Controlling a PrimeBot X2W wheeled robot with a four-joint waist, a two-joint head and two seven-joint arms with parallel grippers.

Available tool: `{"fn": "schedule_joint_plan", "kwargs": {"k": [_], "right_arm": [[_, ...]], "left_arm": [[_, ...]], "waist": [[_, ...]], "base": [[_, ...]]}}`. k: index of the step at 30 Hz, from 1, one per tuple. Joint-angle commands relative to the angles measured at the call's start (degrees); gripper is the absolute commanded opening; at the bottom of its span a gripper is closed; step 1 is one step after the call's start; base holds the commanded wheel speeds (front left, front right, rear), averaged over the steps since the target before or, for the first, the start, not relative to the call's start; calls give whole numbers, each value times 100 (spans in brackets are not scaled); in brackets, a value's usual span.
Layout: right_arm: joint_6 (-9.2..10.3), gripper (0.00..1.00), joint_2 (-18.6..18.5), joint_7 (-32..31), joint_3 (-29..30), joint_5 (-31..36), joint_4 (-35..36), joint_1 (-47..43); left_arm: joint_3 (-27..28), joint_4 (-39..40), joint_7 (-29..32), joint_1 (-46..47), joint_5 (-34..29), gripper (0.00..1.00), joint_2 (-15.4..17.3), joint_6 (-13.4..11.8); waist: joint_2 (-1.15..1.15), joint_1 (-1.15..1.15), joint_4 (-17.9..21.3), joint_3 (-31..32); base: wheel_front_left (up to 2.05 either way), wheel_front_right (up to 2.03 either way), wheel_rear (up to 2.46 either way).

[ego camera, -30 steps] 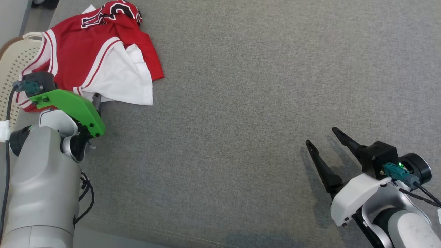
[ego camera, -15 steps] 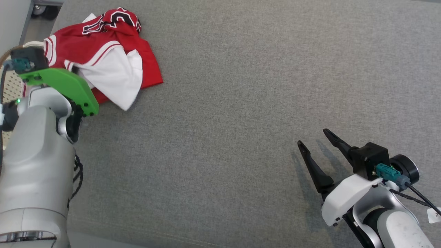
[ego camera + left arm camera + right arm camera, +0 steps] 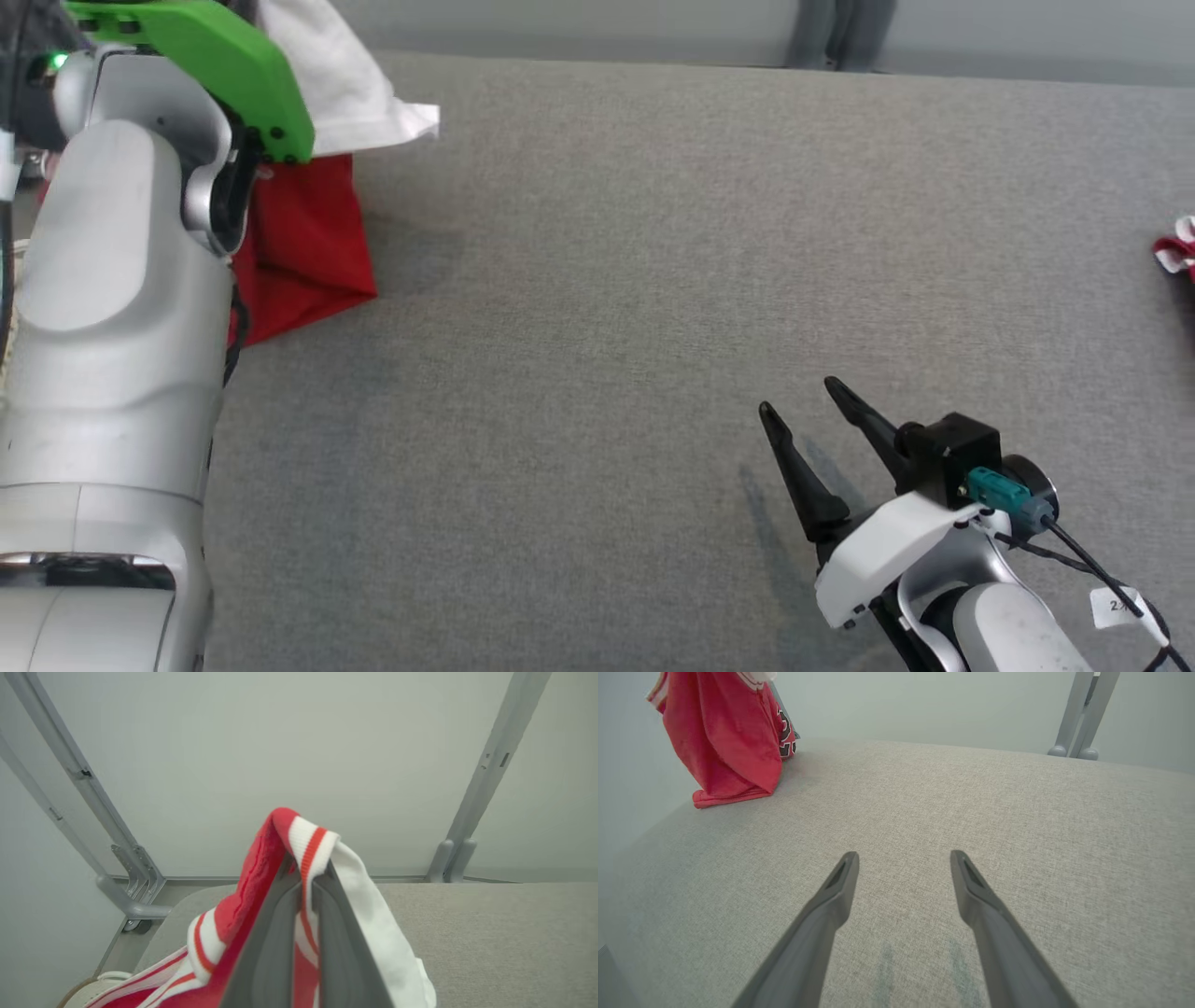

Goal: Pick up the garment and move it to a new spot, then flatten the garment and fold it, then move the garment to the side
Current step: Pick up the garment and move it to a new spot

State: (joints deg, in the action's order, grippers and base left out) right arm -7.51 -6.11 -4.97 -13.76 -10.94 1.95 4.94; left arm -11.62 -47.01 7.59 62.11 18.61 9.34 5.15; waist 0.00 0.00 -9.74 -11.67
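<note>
Head view: garment [image 3: 303, 233] mostly behind left arm [image 3: 121, 308], its top off upper edge. Red-white scrap [image 3: 1176, 254] at right edge, cut off, we can't tell what. Tag [image 3: 1118, 607] at lower right: print too small for us. Left wrist view: left gripper [image 3: 306, 875] tips draped in cloth, garment and basket [image 3: 107, 977] clipped by bottom edge. Right wrist view: lettering [image 3: 786, 737] half folded away, we can't read it.

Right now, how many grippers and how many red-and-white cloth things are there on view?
Grippers: 2 (left gripper shut on the jersey, right gripper open)
Red-and-white cloth things: 2 (the jersey, plus a small piece at the head view's right edge, too cropped to identify)
Total: 4
</note>
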Motion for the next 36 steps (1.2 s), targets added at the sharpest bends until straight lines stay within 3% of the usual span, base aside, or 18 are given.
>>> {"fn": "schedule_joint_plan", "kwargs": {"k": [1,10,11,17,21,24,28,36], "right_arm": [[4,100,23,66,-9,-35,-52,-35],[4,100,189,330,-97,-89,-375,98],[4,100,226,409,-103,-108,-460,123],[4,100,265,528,-10,-96,-571,151],[4,100,282,583,110,-41,-581,178],[4,100,292,597,140,-16,-580,194],[4,100,297,616,154,19,-590,239],[5,100,309,586,162,77,-629,213]], "left_arm": [[-23,115,-4,144,25,0,-45,46],[-408,1035,-203,457,108,0,-447,125],[-485,1302,-335,542,225,0,-543,121],[-695,1784,-496,642,933,0,-631,32],[-1271,2098,-489,309,1703,0,-627,-230],[-1534,2139,-530,55,1897,0,-620,-359],[-1854,1905,-628,-682,1898,0,-616,-586],[-2022,1326,-664,-1944,1797,0,-171,-891]], "waist": [[0,0,462,392],[0,0,1236,553],[0,0,1472,566],[0,0,1732,487],[0,0,1656,351],[0,0,1560,282],[0,0,1316,193],[0,0,884,237]], "base": [[0,0,0],[0,0,0],[0,0,0],[0,0,0],[0,0,0],[0,0,0],[0,0,0],[0,0,0]]}}
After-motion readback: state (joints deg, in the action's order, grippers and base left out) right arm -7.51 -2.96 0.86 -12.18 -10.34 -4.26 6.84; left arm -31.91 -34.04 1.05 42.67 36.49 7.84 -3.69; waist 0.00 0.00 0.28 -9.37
